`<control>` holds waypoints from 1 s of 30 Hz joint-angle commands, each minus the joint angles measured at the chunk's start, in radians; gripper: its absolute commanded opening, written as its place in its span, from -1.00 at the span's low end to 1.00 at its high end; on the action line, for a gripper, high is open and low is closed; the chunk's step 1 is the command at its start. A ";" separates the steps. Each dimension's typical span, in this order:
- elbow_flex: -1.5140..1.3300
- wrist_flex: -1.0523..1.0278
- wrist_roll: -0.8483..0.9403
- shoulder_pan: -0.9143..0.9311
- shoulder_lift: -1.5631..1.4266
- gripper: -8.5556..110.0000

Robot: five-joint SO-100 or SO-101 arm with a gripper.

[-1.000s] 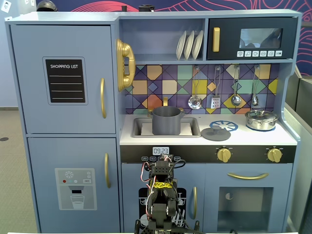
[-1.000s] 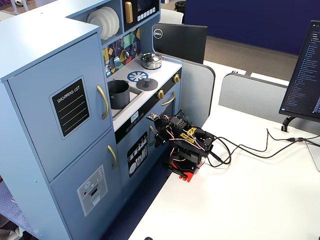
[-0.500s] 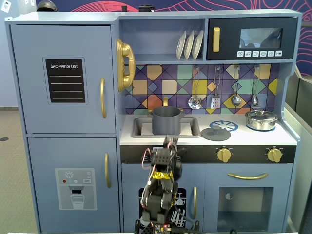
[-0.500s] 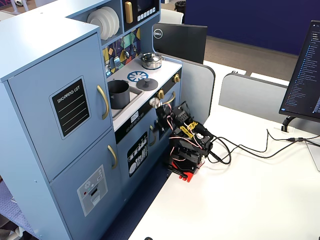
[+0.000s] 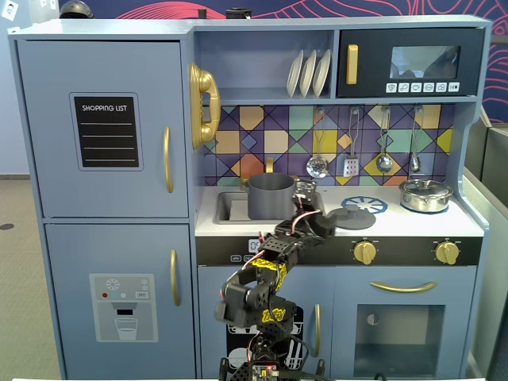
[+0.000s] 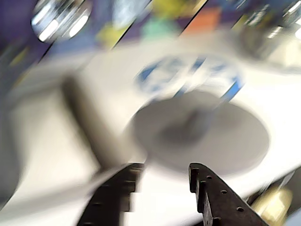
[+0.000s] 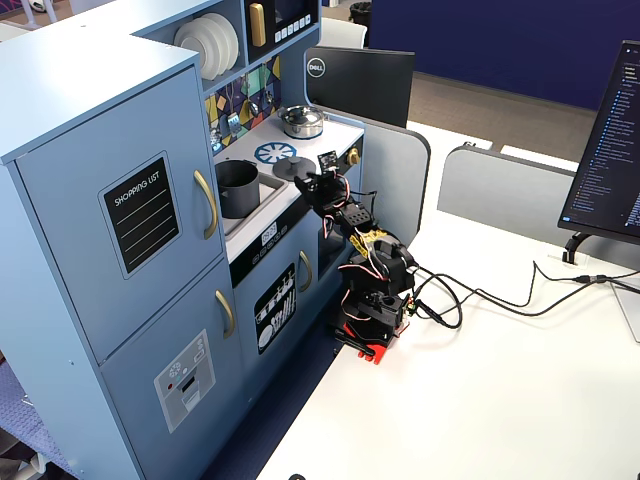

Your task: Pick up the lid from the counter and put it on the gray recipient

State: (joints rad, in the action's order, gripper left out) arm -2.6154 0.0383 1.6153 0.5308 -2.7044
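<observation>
The lid is a flat dark gray disc with a small knob, lying on the white counter in front of the blue burner pattern. It fills the middle of the blurred wrist view and also shows in the other fixed view. The gray recipient stands uncovered to the lid's left, in the sink. My gripper hovers over the counter between pot and lid. In the wrist view the gripper is open and empty, just short of the lid's near edge.
A shiny silver lidded pot stands on the right burner. Utensils hang on the tiled back wall. The sink lies under the gray pot. Gold knobs line the counter's front. The shelf overhangs the counter.
</observation>
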 commanded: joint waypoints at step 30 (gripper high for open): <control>0.528 0.273 -0.080 0.055 0.785 -0.59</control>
State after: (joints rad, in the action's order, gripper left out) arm -2.1890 0.2761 1.5432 0.5983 -1.9374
